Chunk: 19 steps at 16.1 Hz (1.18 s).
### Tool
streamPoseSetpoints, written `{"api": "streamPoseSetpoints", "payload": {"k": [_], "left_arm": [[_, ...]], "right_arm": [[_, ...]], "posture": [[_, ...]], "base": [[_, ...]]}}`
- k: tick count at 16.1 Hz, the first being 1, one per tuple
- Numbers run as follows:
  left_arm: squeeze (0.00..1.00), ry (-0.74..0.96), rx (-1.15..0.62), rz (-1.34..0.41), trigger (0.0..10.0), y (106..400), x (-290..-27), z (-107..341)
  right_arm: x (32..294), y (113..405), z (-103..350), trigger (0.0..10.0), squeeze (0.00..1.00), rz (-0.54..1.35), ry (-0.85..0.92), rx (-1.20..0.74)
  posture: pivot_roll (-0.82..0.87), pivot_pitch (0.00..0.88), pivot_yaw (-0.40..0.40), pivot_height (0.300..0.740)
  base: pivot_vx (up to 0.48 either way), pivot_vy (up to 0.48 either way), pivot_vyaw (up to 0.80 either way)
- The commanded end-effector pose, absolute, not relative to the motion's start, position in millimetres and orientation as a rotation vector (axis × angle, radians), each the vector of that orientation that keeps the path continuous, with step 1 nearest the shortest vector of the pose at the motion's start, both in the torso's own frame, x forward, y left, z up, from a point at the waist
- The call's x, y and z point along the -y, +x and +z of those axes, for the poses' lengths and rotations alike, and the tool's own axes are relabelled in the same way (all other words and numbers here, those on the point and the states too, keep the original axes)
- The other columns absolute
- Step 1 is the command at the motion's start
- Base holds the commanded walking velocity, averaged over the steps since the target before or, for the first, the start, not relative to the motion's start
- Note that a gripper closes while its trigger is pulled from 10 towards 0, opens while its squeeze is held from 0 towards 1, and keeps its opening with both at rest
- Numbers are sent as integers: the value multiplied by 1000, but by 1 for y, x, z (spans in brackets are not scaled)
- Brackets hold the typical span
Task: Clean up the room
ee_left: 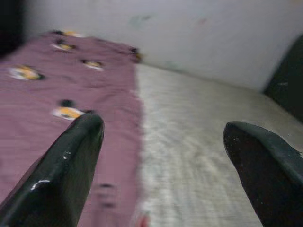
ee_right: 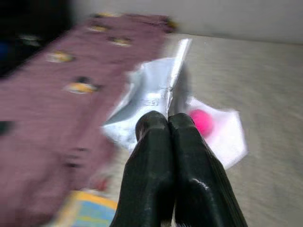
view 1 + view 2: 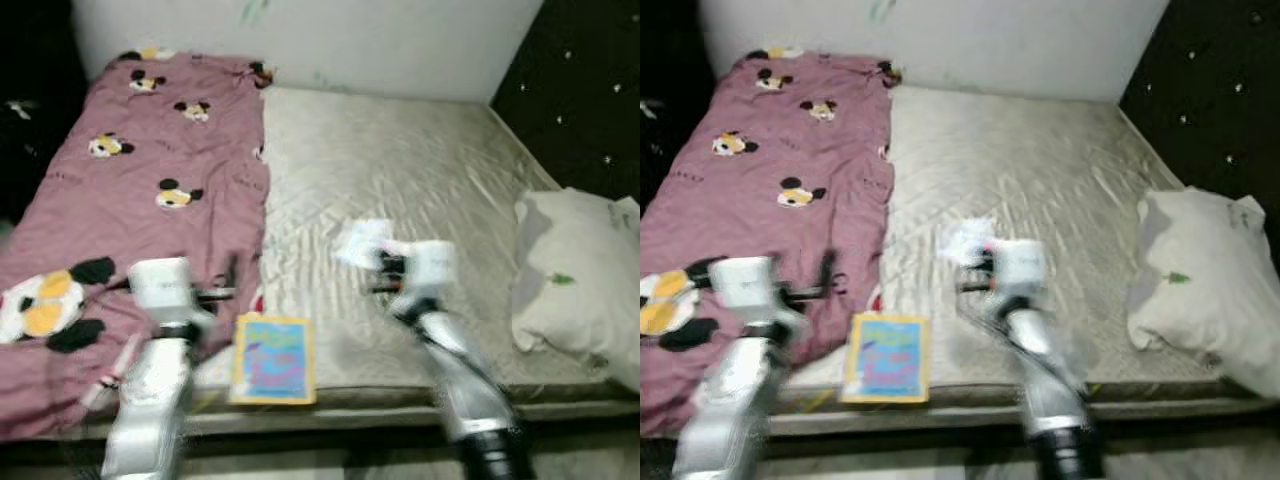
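Note:
My right gripper (image 2: 166, 123) is shut on a crinkled silver-white wrapper (image 2: 147, 92) with a pink patch (image 2: 202, 120), held high above the beige mattress (image 3: 420, 170); the same wrapper (image 3: 362, 240) appears ahead of the right arm in the eye views. My left gripper (image 1: 163, 137) is open, hovering over the seam between the pink Mickey Mouse blanket (image 3: 140, 170) and the mattress, with nothing between its fingers. A colourful book (image 3: 272, 358) lies near the bed's front edge between the two arms.
A white pillow (image 3: 580, 280) lies at the bed's right side against a dark studded headboard (image 3: 590, 80). A white wall (image 3: 320, 40) runs behind the bed. A small red thing (image 3: 257, 298) peeks out beside the blanket edge.

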<state>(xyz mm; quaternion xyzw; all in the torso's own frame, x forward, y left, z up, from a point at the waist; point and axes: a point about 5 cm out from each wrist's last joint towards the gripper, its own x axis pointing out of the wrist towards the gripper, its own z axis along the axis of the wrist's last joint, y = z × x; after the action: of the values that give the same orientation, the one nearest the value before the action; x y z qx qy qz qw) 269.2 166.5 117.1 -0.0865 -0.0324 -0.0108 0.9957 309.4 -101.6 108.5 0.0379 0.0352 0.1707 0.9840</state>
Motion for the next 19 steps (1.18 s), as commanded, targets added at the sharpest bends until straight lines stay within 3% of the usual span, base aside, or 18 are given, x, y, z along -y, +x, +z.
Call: {"api": "streamPoseSetpoints", "payload": {"k": [1,19], "left_arm": [[0,-192,68,-54,10000,270,-155,119],[0,-180,56,-47,10000,274,-155,117]], "right_arm": [[114,309,106,10000,0,315,55,-83],[110,310,105,10000,0,348,31,-68]], "posture": [[-20,68,-79,740],[-22,48,-74,740]], "base": [[0,480,0],[0,480,0]]}}
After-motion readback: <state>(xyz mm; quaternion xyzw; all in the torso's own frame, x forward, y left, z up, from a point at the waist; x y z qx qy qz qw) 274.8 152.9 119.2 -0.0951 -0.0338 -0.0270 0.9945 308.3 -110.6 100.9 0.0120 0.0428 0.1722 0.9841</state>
